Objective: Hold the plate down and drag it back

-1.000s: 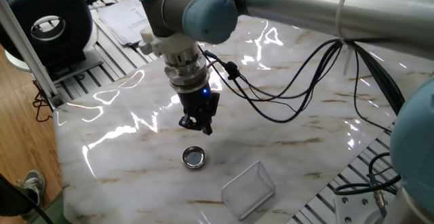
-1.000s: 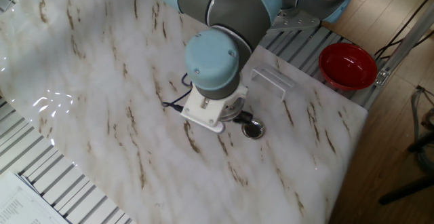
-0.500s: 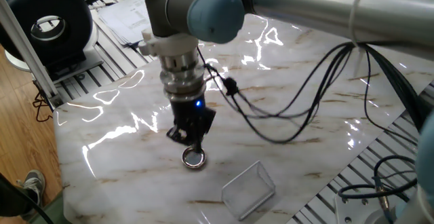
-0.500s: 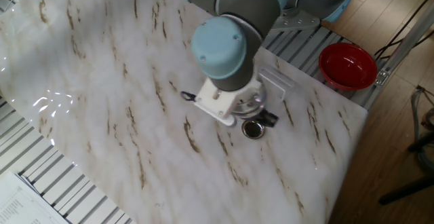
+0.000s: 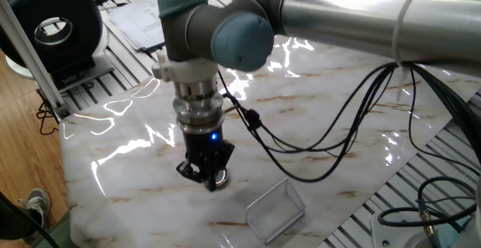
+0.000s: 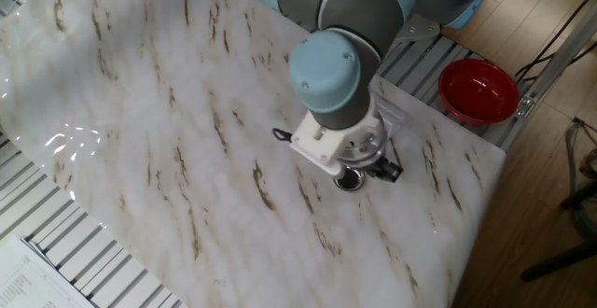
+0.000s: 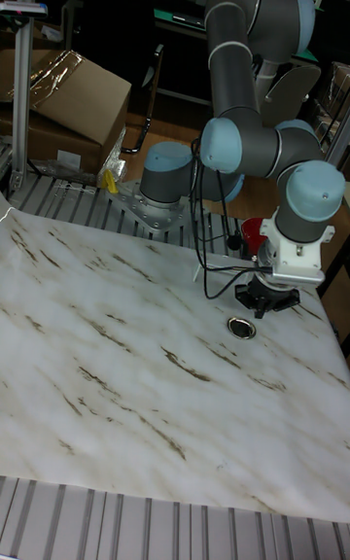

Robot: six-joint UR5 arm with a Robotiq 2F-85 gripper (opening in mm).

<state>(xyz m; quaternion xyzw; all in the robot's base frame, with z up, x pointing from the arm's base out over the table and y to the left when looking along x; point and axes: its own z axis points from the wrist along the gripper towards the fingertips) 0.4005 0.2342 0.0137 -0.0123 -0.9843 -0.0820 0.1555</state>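
From up here I see my arm's blue and grey wrist hanging low over the marble table. The gripper is mostly hidden under it, so I can't tell how its jaws stand. The little shiny plate peeks out at the wrist's 5 o'clock. A red bowl sits off the table, at the plate's 2 o'clock.

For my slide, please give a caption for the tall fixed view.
UR5 arm holds its pincer near a small metal plate on the marble-patterned table.
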